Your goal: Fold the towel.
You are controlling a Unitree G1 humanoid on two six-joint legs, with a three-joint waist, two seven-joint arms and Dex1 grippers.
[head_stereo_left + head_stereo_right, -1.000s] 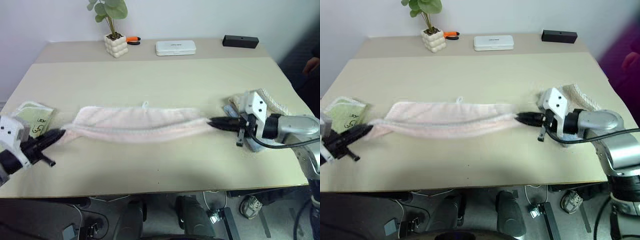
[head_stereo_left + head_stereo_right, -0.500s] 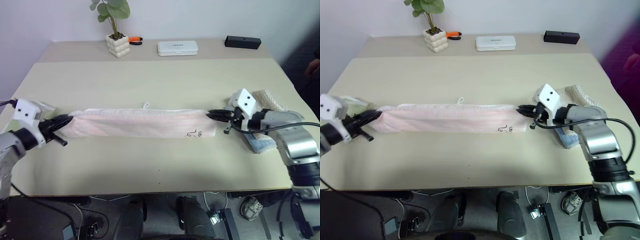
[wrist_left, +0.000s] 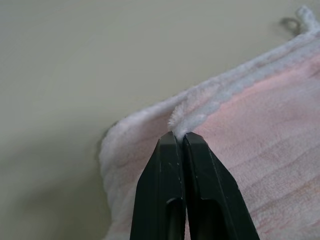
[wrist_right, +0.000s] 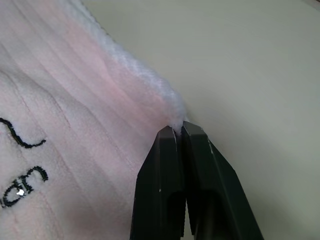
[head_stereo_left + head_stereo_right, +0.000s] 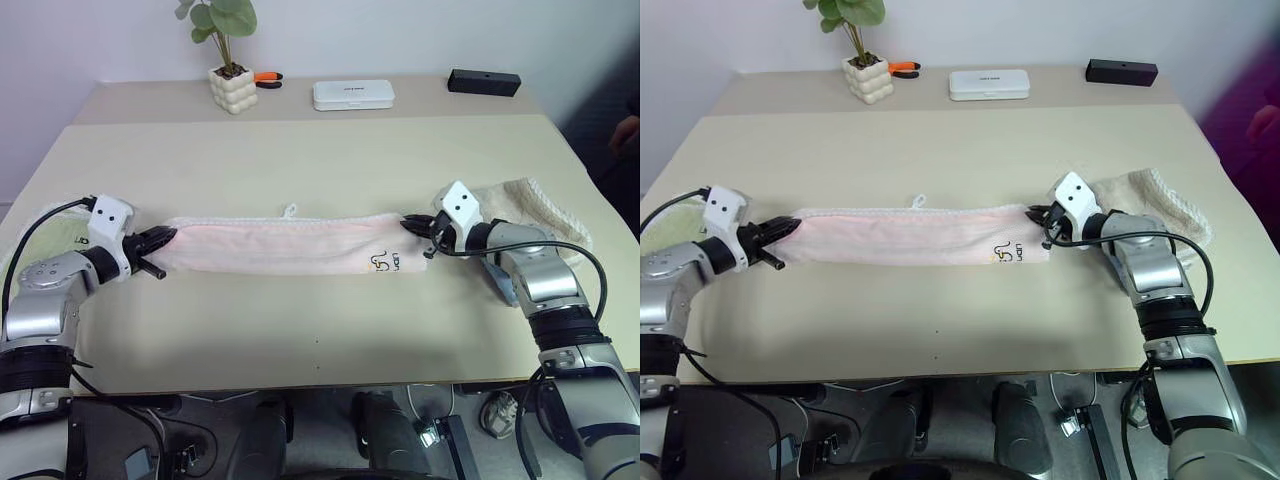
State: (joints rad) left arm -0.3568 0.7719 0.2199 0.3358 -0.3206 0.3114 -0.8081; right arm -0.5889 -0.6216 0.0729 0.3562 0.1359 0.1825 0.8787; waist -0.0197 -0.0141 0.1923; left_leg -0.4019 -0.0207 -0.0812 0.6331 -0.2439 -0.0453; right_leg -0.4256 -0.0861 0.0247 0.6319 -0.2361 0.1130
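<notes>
The left hand (image 3: 179, 136) has its two black fingers pressed together on the white fluffy edge at one end of the pale pink terry towel (image 5: 280, 245), pinching a small tuft at that corner. The right hand (image 4: 178, 129) does the same at the opposite end, its fingers closed on the white trim at the corner, with the dark printed logo (image 5: 385, 262) lying just beside it on the pink pile.

Between the two hands the towel stretches as a long, narrow folded band lying flat on the beige tabletop (image 5: 320, 330), its white scalloped edge and small loop (image 5: 290, 210) on the side away from the robot.

Just past the right hand, behind its wrist, lies a beige knitted towel (image 5: 535, 200). Beyond the left hand's wrist, a light green towel (image 5: 55, 232) peeks out at the tabletop's edge.

Far from both hands, along the back of the tabletop, stand a white bumpy pot with a green plant (image 5: 232, 88), an orange-handled tool (image 5: 266, 77), a flat white box (image 5: 352, 94) and a black bar-shaped box (image 5: 484, 82).
</notes>
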